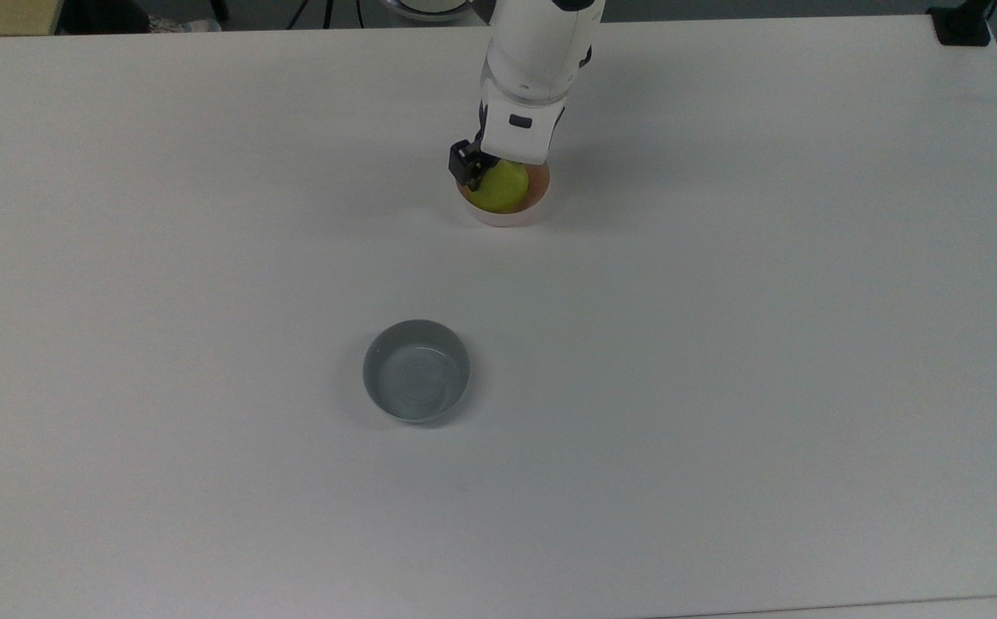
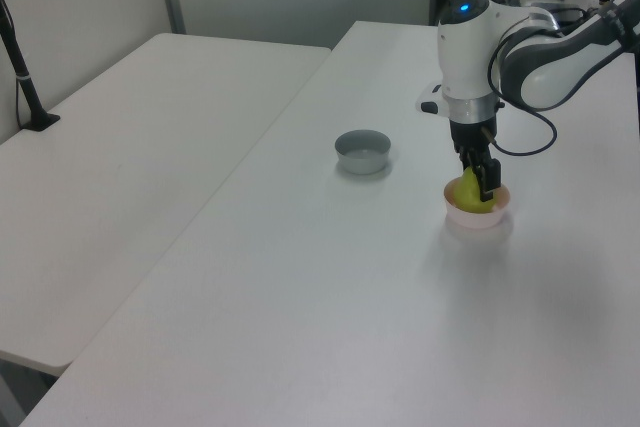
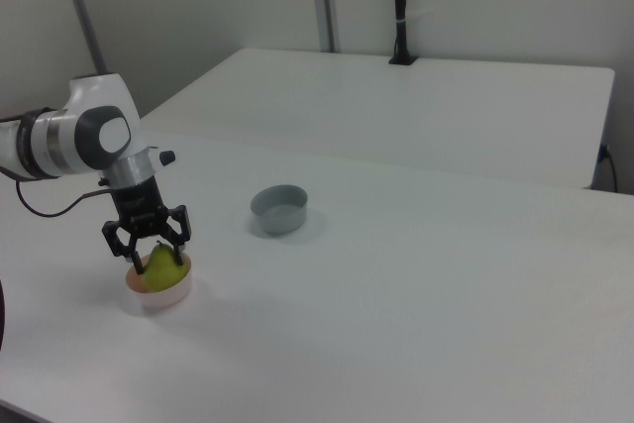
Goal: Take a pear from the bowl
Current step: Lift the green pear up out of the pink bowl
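Observation:
The yellow-green pear [image 1: 503, 191] sits in the pale pink bowl [image 1: 511, 217] at the far middle of the table. It also shows as the pear [image 2: 466, 190] in the bowl [image 2: 478, 215], and as the pear [image 3: 164, 264] in the bowl [image 3: 158, 290]. My gripper [image 1: 492, 174] points straight down over the bowl, with a black finger on either side of the pear's upper half. The gripper [image 3: 157, 248] is shut on the pear, whose base is still below the bowl's rim. The gripper [image 2: 478, 182] partly covers the fruit.
A grey bowl [image 1: 417, 370] stands by itself nearer the middle of the table, also seen as the grey bowl [image 2: 362, 150] and the grey bowl [image 3: 279, 209]. A second white table [image 2: 130, 147] adjoins this one. A black pole [image 3: 398, 7] stands at its far edge.

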Robot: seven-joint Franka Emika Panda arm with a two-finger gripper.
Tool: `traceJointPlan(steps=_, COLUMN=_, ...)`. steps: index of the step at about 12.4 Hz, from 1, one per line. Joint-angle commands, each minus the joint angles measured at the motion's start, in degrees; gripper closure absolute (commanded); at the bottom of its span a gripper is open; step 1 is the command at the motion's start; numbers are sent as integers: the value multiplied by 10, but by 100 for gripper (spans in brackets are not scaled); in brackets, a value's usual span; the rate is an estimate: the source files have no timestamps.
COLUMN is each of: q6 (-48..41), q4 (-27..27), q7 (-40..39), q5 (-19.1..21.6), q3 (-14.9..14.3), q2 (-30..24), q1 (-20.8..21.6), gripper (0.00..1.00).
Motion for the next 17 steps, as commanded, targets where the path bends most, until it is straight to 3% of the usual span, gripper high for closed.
traceJointPlan(steps=1, q6=-39, q4=14, q7=5, q5=0, q3=3, q2=-21, q1=2, gripper=62)
traceJointPlan(steps=11, q6=-188, q4=125, q7=-5, q5=24, q3=-4, q2=-41, q1=-11, gripper=62)
traceJointPlan(steps=14, q6=-196, q4=134, q7=-1, q5=26, q3=-4, q2=-43, q1=-25, gripper=62)
traceJointPlan(steps=17, q6=-190, q4=134, q7=1, q5=25, q3=-7, q2=-41, q1=-81, gripper=62)
